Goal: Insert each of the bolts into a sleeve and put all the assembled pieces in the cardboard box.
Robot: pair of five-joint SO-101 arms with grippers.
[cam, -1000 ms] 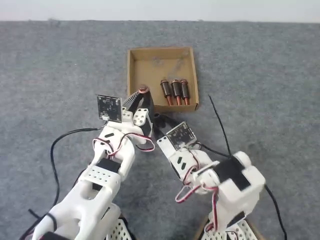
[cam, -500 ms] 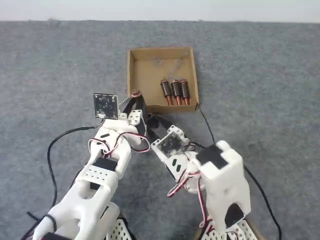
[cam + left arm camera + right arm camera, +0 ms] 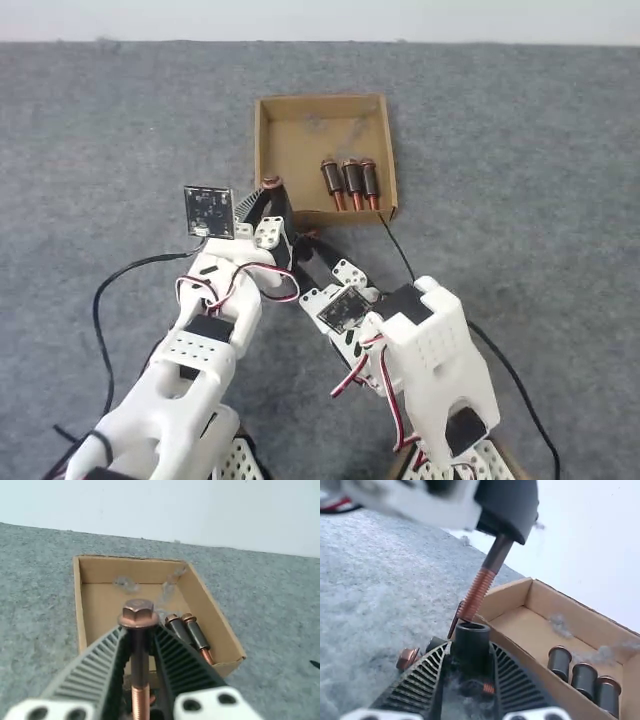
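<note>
Just short of the cardboard box's (image 3: 262, 150) near wall, my left claw (image 3: 138, 630) pinches 1 bolt (image 3: 137, 614) by the shank, head towards the box. My right claw (image 3: 469, 652) is clamped on 1 dark sleeve (image 3: 470, 637), mouth facing the bolt. The bolt's threaded tip sits tilted at the sleeve's rim; whether it has entered, I cannot tell. Inside the box, 3 assembled pieces (image 3: 350, 180) lie side by side against the near wall.
</note>
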